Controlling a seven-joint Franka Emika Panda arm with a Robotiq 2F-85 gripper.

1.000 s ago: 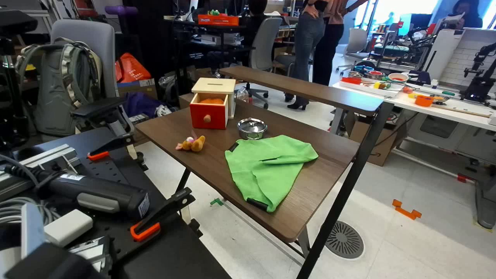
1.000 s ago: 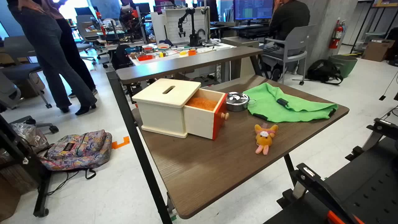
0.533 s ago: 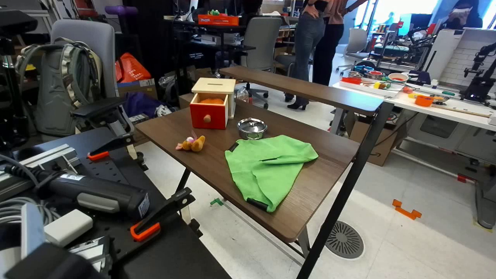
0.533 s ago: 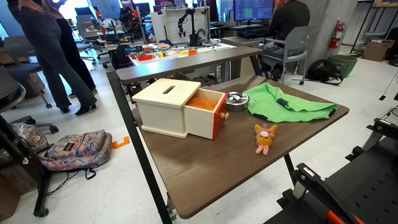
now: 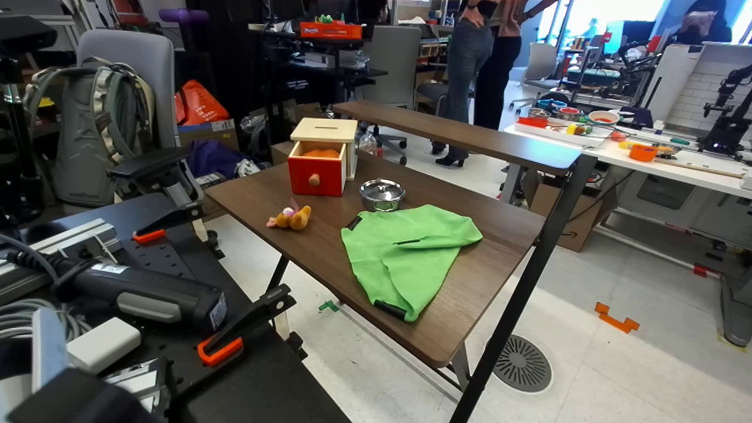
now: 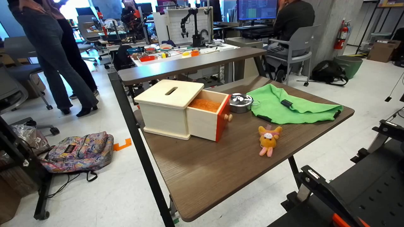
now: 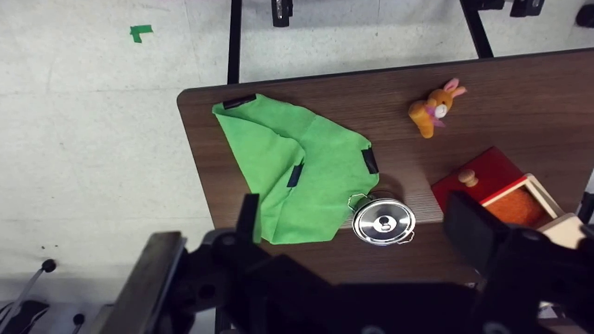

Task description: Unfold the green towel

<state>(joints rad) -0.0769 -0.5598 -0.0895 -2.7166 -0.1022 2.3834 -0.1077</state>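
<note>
Streaming in from blown-out windows (image 5: 628,9) at the back, glaring off the raised shelf (image 5: 546,154), glinting on the pot lid (image 7: 384,221); showing the gripper (image 7: 353,204) dark and blurred in the wrist view.

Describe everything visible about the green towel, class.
The towel is bright green, soft-looking cloth with three black strips showing. It lies rumpled on one end of the table, one strip-bearing corner folded back over its middle. The pot stands beside it; whether they touch is unclear. The open fingers do not hold it.

One towel (image 7: 332,162), pot (image 7: 384,221), toy (image 7: 430,111), box (image 6: 176,115)
</note>
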